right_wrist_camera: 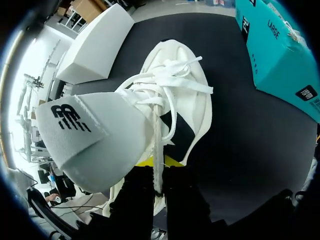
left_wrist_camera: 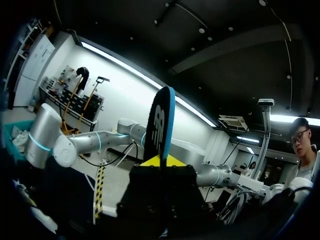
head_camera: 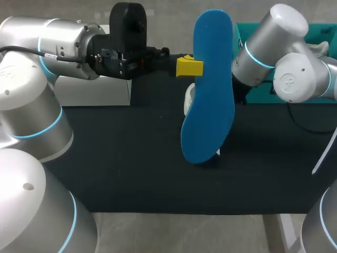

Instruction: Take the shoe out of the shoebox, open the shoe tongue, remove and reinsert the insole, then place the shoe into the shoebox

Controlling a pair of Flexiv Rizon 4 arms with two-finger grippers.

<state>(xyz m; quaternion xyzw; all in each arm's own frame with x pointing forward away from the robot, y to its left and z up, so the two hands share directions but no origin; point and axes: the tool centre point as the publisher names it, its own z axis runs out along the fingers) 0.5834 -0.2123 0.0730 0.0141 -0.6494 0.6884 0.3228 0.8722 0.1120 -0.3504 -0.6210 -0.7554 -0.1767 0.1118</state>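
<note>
Nearest the robot, the black mat (head_camera: 131, 158) covers the table. Above it the left gripper (head_camera: 196, 67), coming in level from the left, is clamped on the blue insole (head_camera: 208, 89), with one yellow tip showing against the insole's edge close to the narrower heel end. The insole's blue underside faces the head camera. Its long axis runs near to far in the head view, broad toe end toward the robot and low, heel end far and high. Whether the toe end touches the mat cannot be told. In the left wrist view the insole (left_wrist_camera: 162, 125) stands edge-on out of the yellow tips, its black printed face on one side and its blue face on the other.

Just behind the insole lies the white shoe (right_wrist_camera: 175, 55), sole down on the mat, with only slivers of it showing in the head view. Its long axis runs straight away from the right gripper (right_wrist_camera: 159, 167), heel end under the fingers and toe pointing off toward the gap between the two boxes. The tongue (right_wrist_camera: 95, 142) is folded up and out toward the gripper, and the laces (right_wrist_camera: 170, 85) hang slack across the opening. The right gripper's fingers stand close together, pinching a white strip of the shoe. Whether that strip is lace or tongue edge cannot be told.

Farthest off, a white box (head_camera: 95, 90) sits at the mat's far left, and the teal shoebox (right_wrist_camera: 280, 55) at its far right, partly behind the right arm (head_camera: 263, 47).
</note>
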